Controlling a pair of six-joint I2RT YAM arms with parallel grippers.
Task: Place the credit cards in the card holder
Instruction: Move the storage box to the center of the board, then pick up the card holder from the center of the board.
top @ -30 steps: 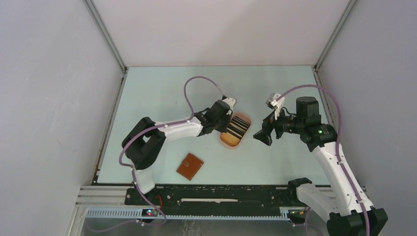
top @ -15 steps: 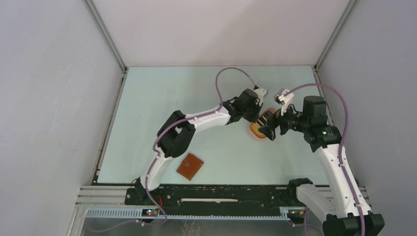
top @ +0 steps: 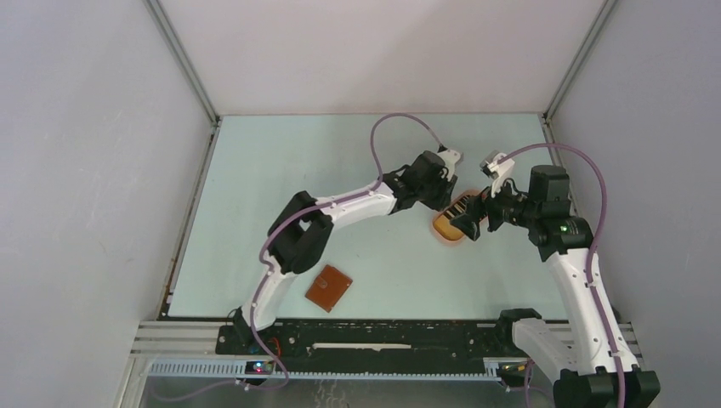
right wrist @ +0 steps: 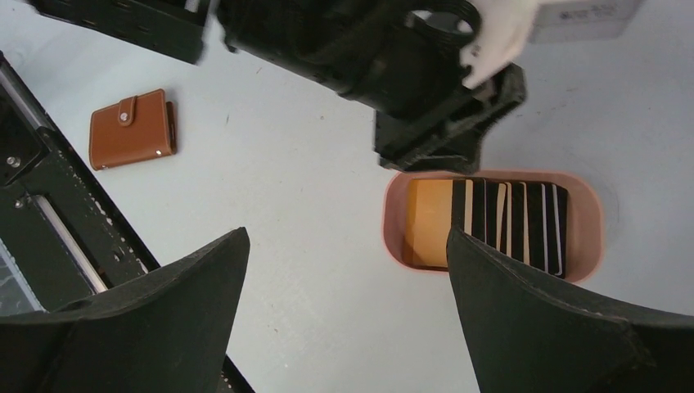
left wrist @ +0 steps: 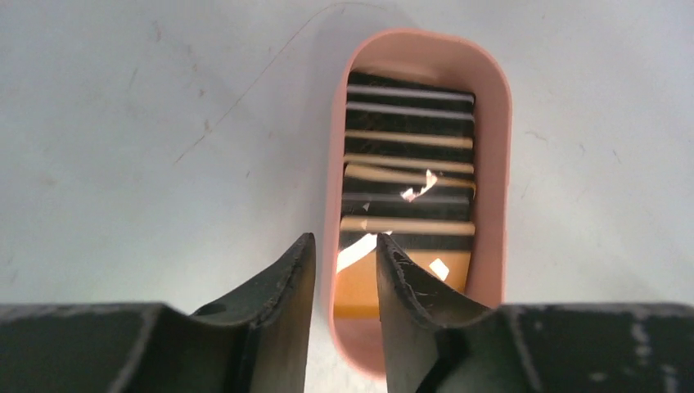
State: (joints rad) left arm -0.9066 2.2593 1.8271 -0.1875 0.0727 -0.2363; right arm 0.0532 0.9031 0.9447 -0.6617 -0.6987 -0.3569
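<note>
1. We take the pink tray [right wrist: 591, 237] as our landmark. It sits on the pale worktop [top: 298, 170], right of centre, between the two arms.
2. The credit cards [left wrist: 409, 155] are all inside the pink tray, packed in a row. Most stand on edge, so we see black faces with thin white and yellowish edges.
3. An orange card [right wrist: 430, 223] shows its broad face at the end of the tray nearest the left hand.
4. The left hand [left wrist: 345, 246] is down at that same end of the tray. Its fingers stand a little apart, with one long wall of the tray running up through the gap. We see a sliver of space on both sides of the wall, so the fingers straddle it and are not pressed on it.
5. The right hand [right wrist: 345, 237] hangs above the worktop just beside the tray, on the side away from the left arm. Its fingers are spread wide with nothing between them.
6. The card holder [top: 329, 287] lies flat on the worktop well apart from the tray, toward the arm bases and over to the left. It is folded closed with its snap tab across the front, and neither hand touches it.
7. No card lies outside the tray.
</note>
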